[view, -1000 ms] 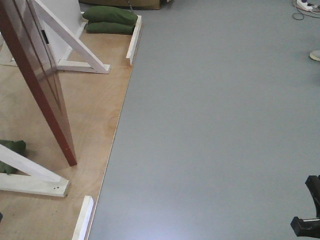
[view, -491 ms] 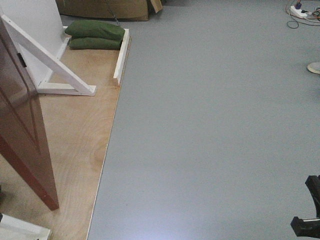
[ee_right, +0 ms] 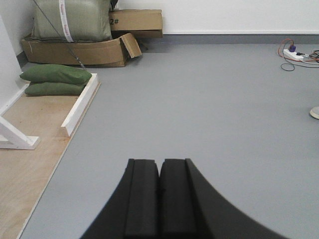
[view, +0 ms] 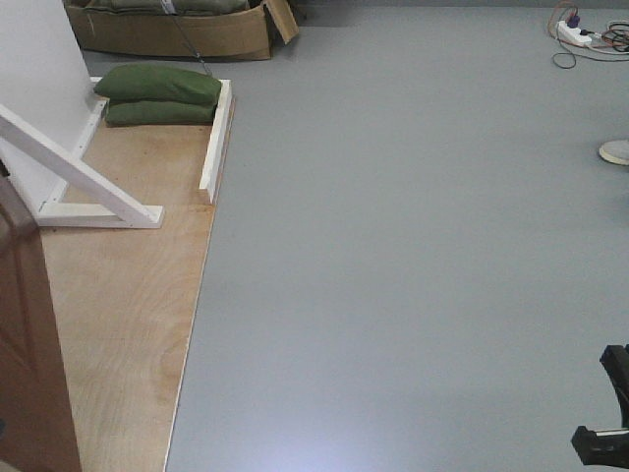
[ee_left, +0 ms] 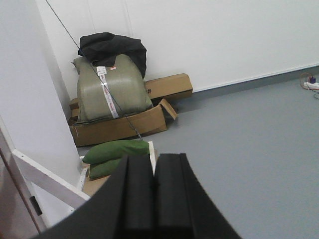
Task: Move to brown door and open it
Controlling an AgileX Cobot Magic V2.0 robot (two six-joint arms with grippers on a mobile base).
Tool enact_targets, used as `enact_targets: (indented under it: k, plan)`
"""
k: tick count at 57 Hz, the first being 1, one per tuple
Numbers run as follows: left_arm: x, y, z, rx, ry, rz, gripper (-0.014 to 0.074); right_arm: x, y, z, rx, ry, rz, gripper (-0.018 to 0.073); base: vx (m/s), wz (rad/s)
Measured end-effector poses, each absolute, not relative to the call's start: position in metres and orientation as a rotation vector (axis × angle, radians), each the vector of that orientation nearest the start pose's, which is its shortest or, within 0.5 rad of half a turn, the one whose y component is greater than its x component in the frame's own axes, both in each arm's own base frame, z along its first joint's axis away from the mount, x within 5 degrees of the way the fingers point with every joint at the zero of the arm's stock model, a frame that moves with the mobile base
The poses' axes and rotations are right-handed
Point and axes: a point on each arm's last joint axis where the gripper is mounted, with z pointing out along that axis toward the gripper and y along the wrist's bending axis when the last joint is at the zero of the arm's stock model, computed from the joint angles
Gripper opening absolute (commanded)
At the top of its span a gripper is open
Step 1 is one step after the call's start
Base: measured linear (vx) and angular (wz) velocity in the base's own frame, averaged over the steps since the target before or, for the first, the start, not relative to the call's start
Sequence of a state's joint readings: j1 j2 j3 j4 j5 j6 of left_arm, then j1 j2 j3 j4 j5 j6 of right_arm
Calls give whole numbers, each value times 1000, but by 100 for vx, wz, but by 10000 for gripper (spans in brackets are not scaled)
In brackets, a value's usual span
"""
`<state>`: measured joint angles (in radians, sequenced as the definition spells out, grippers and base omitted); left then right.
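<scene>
The brown door (view: 29, 374) stands at the far left edge of the front view, over the plywood base (view: 128, 295); only its near lower part shows. A sliver of it also shows in the left wrist view (ee_left: 12, 209), beside a white wall panel. My left gripper (ee_left: 153, 162) is shut and empty, pointing toward green sandbags. My right gripper (ee_right: 159, 164) is shut and empty, above the grey floor. A black part of the right arm (view: 604, 423) shows at the front view's lower right.
White frame braces (view: 79, 177) and a white rail (view: 213, 138) edge the plywood. Green sandbags (view: 157, 93) lie at its far end. A cardboard box (view: 177, 29) with a padded bundle stands behind. A power strip with cables (view: 580, 29) lies far right.
The view has shifted: the door slid left and down toward the frame's edge, and the sandbags and box moved lower into view. Both grippers stay shut.
</scene>
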<state>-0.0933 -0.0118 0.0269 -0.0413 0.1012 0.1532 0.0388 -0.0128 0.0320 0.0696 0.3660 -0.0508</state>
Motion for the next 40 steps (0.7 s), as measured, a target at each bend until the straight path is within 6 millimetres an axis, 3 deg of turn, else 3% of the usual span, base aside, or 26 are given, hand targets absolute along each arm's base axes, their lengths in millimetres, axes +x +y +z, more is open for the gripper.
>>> enact_targets:
  k: [40]
  plan:
    - [56, -6, 196, 167, 1591, 11, 21, 53, 4, 170, -40, 1868, 60, 0, 10, -2]
